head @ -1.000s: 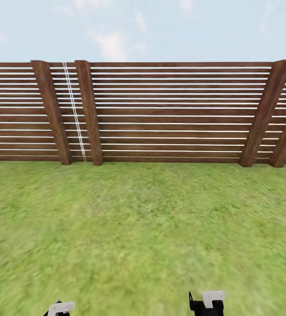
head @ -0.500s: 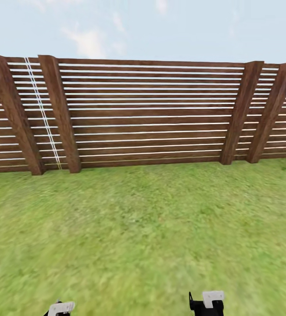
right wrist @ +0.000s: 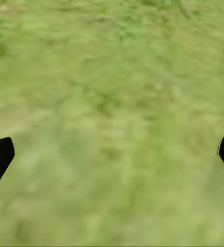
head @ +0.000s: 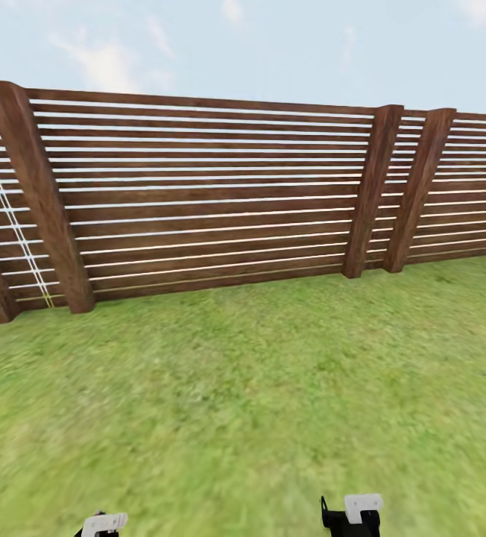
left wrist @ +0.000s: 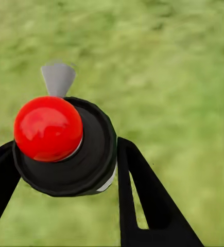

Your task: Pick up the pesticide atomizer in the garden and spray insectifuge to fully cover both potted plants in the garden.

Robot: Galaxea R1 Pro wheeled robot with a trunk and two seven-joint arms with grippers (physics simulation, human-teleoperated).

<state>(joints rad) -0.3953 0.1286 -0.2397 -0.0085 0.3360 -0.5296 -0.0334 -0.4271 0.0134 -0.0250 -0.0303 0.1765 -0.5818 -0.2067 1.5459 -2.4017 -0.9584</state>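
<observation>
Black fingers of the left gripper (left wrist: pixel 65 170) are seen clamped on the pesticide atomizer (left wrist: pixel 65 149), its black sprayer head w/ red cap and thin grey trigger held over blurred lawn (head: pixel 243 403). The right gripper (right wrist: pixel 112 154) is spread wide, nothing btwn its tips, grass beneath. Beyond, the wooden slat fence (head: pixel 213 194) is shown under pale sky (head: pixel 273 45).

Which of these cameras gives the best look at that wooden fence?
The head view: the wooden fence spans the picture, slats and posts plain above the lawn. The two wrist views look down at blurred grass, the left past a red-and-black object between its claw's fingers.
</observation>
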